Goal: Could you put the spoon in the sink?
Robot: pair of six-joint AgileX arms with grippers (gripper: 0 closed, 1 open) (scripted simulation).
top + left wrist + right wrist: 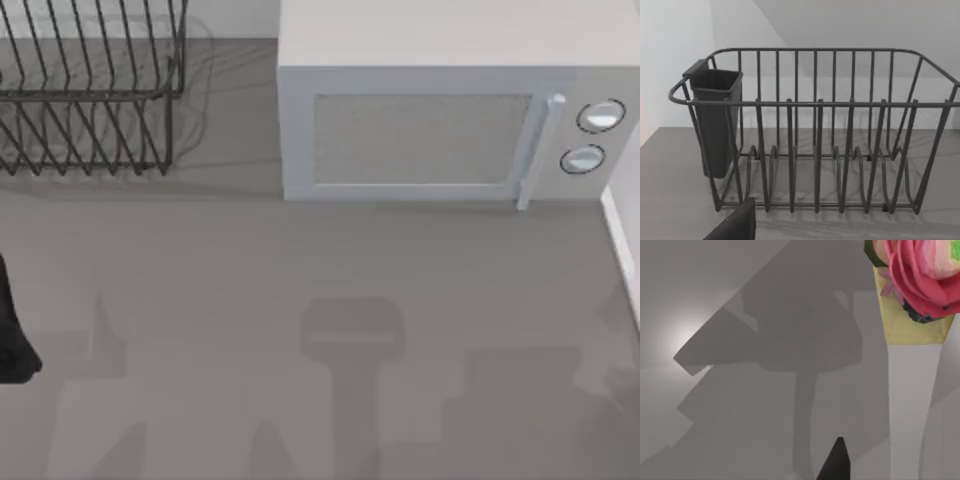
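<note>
The spoon and the sink are out of view. My left arm [12, 335] is a dark shape at the table's left edge. A dark part of my left gripper [737, 225] faces the wire dish rack [815, 150] from close by. A dark tip of my right gripper [836, 462] hangs above bare grey table, with nothing seen in it.
The dish rack [90, 90] stands at the back left, with a dark cutlery cup [715, 125] hung on one end. A white microwave [440, 100] with its door shut fills the back right. A pink flower in a yellow pot [915, 285] stands near my right gripper. A white edge [625, 240] borders the right side.
</note>
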